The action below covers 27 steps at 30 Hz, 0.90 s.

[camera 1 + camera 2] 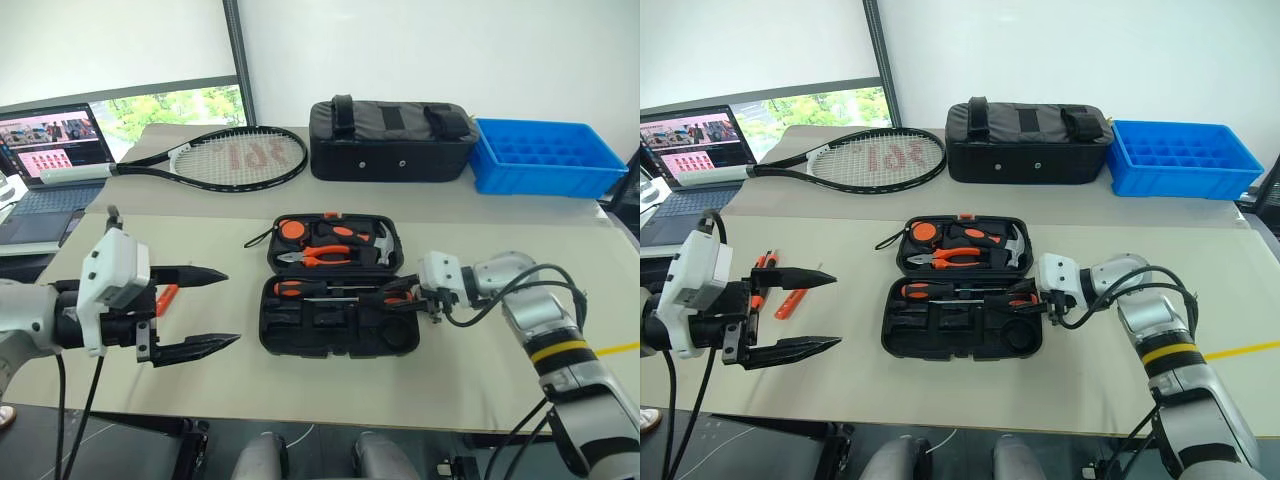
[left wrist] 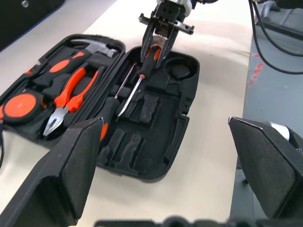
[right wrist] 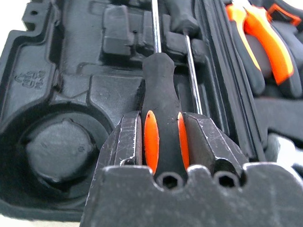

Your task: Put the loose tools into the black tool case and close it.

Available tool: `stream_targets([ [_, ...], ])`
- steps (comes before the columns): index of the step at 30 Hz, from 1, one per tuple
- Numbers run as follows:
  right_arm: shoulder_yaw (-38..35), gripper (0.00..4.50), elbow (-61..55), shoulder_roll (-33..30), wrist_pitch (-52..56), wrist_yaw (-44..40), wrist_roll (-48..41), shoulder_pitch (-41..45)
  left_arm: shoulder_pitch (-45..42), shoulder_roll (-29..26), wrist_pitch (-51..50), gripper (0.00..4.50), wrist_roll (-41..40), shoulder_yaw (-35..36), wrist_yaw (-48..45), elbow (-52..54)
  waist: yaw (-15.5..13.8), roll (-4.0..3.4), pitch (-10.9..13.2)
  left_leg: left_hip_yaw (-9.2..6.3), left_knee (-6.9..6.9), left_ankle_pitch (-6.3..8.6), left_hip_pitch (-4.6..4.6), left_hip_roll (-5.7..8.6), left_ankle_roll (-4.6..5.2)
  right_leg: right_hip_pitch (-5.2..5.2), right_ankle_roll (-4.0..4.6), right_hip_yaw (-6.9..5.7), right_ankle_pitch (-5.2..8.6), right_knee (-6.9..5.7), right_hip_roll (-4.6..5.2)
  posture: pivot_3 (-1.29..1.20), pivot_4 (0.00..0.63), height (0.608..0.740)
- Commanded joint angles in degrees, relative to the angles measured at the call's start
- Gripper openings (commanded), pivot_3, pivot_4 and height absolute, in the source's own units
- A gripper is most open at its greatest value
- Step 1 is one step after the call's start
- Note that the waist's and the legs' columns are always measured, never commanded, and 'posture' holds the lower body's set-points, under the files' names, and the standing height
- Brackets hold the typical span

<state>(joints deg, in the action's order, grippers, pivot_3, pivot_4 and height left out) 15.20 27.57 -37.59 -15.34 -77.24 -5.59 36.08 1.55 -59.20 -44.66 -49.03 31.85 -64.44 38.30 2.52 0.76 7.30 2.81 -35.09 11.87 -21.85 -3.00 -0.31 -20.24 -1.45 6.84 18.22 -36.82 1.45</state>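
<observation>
I have the right gripper (image 3: 161, 142) clamped on the black-and-orange handle of a screwdriver (image 2: 144, 71), which lies over the near half of the open black tool case (image 1: 335, 345). Its long axis runs across the tray, shaft pointing toward my left. My left gripper (image 1: 195, 310) hangs wide open and empty, left of the case.

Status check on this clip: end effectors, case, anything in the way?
Left end effector open, empty. Right end effector shut on screwdriver, over the open case. More loose tools on the table, left of the case. Nothing blocking.
</observation>
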Motion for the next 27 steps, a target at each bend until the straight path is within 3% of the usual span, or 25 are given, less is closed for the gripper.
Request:
stream_targets([
  [1,-0.22,1.02,3.08,1.61,-3.64,-0.82,0.49,2.04,0.58,-1.12,0.00,4.50,-1.18,2.29,0.92,1.42,-0.01,0.00,0.00,0.00,0.00,0.00,0.00,0.00,0.00,0.00,0.00,0.00,0.00,-0.01,0.01,0.00,0.150,0.708],
  [4,-0.03,1.02,3.88,2.51,-4.03,-1.59,0.74,2.65,0.64,-1.36,0.33,4.50,-1.39,2.06,1.28,1.37,-0.02,0.00,0.00,-0.01,0.00,0.00,-0.02,0.01,0.00,0.00,0.01,0.00,0.00,-0.01,0.02,0.00,0.150,0.708],
  [6,-0.16,2.03,3.94,2.77,-3.71,-1.52,0.93,2.61,0.45,-1.48,0.59,4.50,-1.30,1.65,1.36,1.24,-0.01,-0.01,0.00,-0.01,0.00,0.00,-0.02,0.01,0.00,0.00,0.01,0.00,0.00,-0.01,0.03,0.00,0.150,0.708],
  [12,-2.44,3.98,2.45,1.24,-1.92,0.10,0.36,2.12,-0.93,-2.25,1.86,4.50,-0.73,-0.27,0.79,-0.13,-0.14,-0.01,-0.01,-0.04,0.03,0.00,-0.01,0.02,-0.01,0.01,0.02,-0.06,0.00,0.00,0.05,0.00,0.150,0.708],
  [14,-4.17,4.43,-0.39,0.42,1.89,-0.77,-2.35,1.65,-1.45,-2.43,2.39,4.50,-0.46,-1.02,0.49,-0.76,-0.16,-0.02,-0.01,-0.04,0.04,0.00,-0.03,0.03,-0.01,0.00,0.02,-0.07,0.00,0.00,0.07,0.00,0.150,0.708],
  [21,-10.15,4.43,-12.85,1.70,22.23,0.92,-14.81,-1.77,-3.20,-2.45,4.13,4.50,0.57,-4.05,-0.12,-2.60,0.16,-0.02,0.00,-0.06,0.05,0.00,-0.03,0.00,-0.01,-0.01,0.03,-0.06,-0.01,-0.04,0.02,0.00,0.150,0.708],
  [24,-11.78,3.73,-14.30,4.26,26.65,5.28,-16.75,-3.60,-4.04,-2.58,4.92,4.50,0.98,-5.17,-0.46,-3.41,0.15,-0.01,-0.01,-0.06,0.05,0.00,-0.02,-0.01,-0.01,-0.02,0.03,-0.07,-0.01,-0.06,0.01,0.00,0.150,0.708],
  [27,-12.30,2.68,-15.13,6.16,28.41,9.64,-15.97,-4.43,-4.33,-2.72,5.32,4.50,1.42,-5.40,-0.82,-3.75,0.10,-0.02,0.00,-0.05,0.05,0.00,-0.05,0.02,-0.01,-0.06,0.03,-0.05,-0.01,-0.07,0.02,0.00,0.150,0.708],
])
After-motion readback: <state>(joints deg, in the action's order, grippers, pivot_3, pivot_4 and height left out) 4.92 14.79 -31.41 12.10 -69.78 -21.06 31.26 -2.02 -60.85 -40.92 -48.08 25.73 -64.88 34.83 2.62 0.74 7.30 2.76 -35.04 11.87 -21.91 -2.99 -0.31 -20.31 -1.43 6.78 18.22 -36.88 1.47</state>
